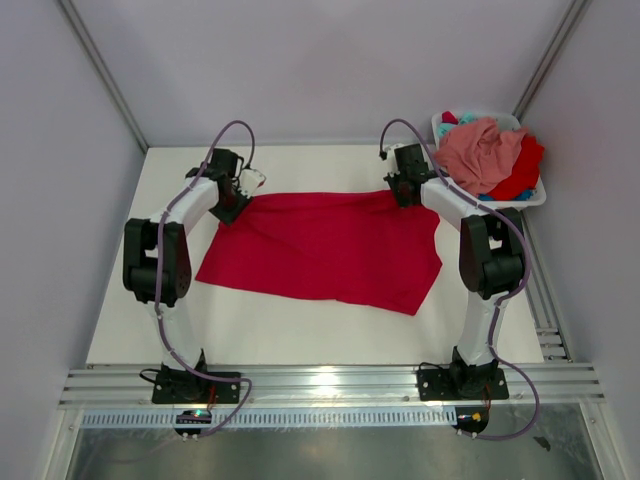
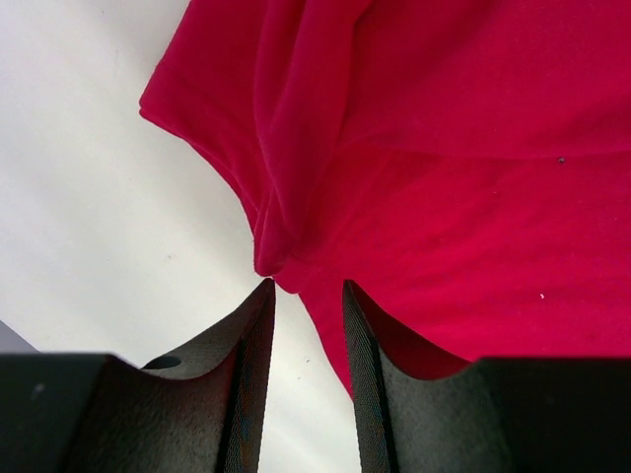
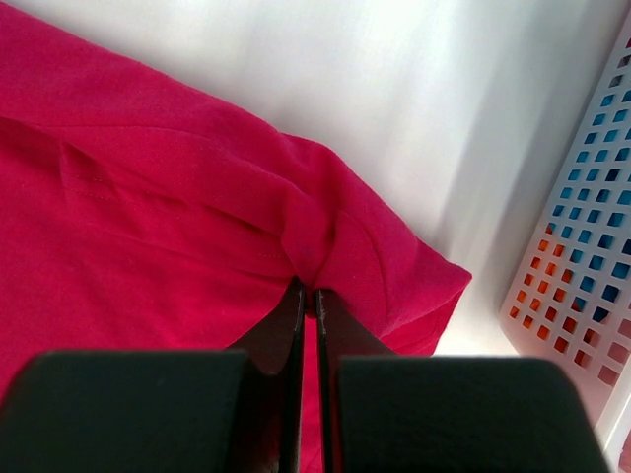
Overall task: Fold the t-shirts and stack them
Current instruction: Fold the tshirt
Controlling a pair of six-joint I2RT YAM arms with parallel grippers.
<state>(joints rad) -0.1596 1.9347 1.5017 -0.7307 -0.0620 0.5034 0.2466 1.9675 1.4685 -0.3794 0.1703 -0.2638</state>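
Red t-shirt (image 1: pixel 320 250): one item, spread flat at the middle of the white worktop (image 1: pixel 300 335), between the two arms. Long axis runs left to right, slightly skewed, the left end lying farther back than the right. Which end carries the neck cannot be told; neither collar nor full sleeve outline is legible.

Further shirts: salmon pink shirt (image 1: pixel 480 150) heaped on top in the white basket (image 1: pixel 525 203) at the far right, over a second red shirt (image 1: pixel 522 168) and a sliver of teal cloth (image 1: pixel 466 121). All are crumpled, with their shapes hidden.

Concealed: both far corners of the spread shirt are covered by the wrists in the top view.

Left arm (image 1: pixel 160 260): elbow raised, forearm reaching forward and inward to the far left corner. Left fingers (image 2: pixel 258 313) are apart, worktop showing between them, and a gathered point of red cloth sits at their tips.

Right arm (image 1: pixel 487 262): mirrored pose at the far right corner, near the basket. Right fingers (image 3: pixel 294 320) are pressed together on a fold of the red t-shirt.
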